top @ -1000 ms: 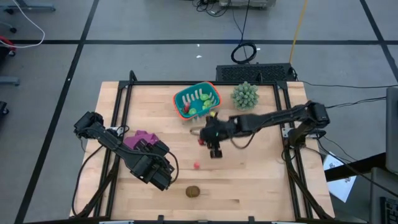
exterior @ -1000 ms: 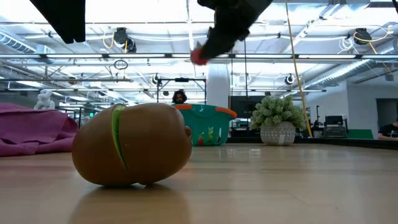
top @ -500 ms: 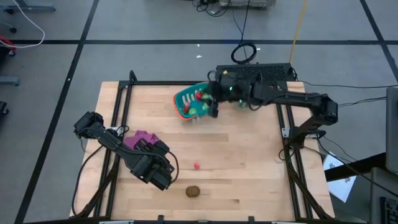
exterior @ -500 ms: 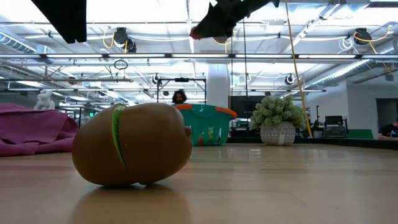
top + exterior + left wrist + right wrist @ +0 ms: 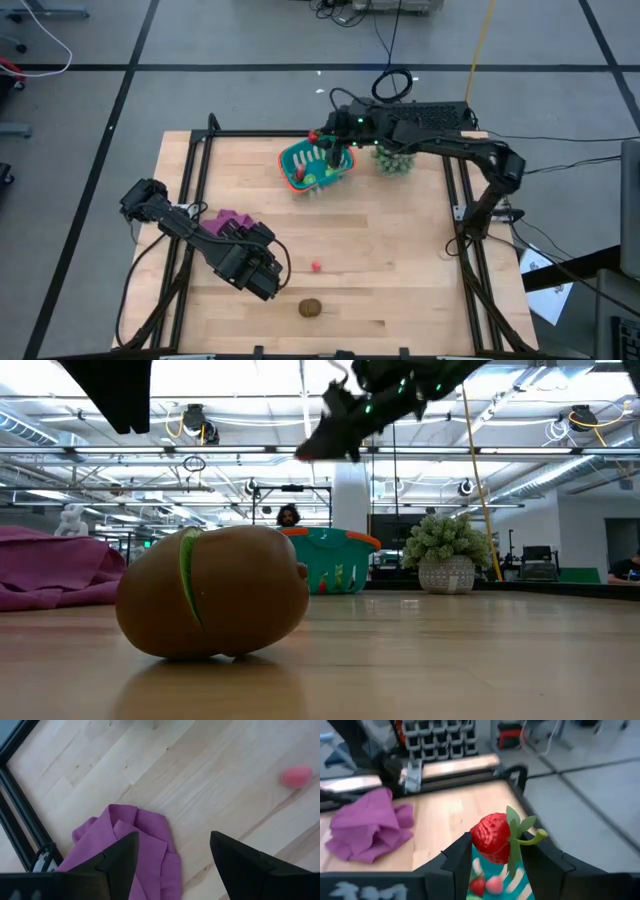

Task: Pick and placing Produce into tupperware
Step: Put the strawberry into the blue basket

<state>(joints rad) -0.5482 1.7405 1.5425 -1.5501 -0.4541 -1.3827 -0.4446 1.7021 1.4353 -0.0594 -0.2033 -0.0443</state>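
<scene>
Right gripper (image 5: 492, 851) raised above far rim of teal basket (image 5: 318, 166), fingers clamped on red strawberry (image 5: 492, 838) with green leaves; basket interior visible directly below berry, holding red and light green pieces. Basket sits at far middle of table (image 5: 400, 260), potted spiky plant (image 5: 394, 155) just beside it. Left gripper (image 5: 172, 855) waits at near left over purple cloth (image 5: 125, 847), fingers apart, nothing between them. Small red piece (image 5: 316, 267) and brown oval (image 5: 311, 308) lie loose on near table

The high camera looks down at a slant on the worktop (image 5: 400, 250). The low one sits level, close behind the brown oval (image 5: 212, 592). Both show the teal basket (image 5: 318, 166) beyond it.
</scene>
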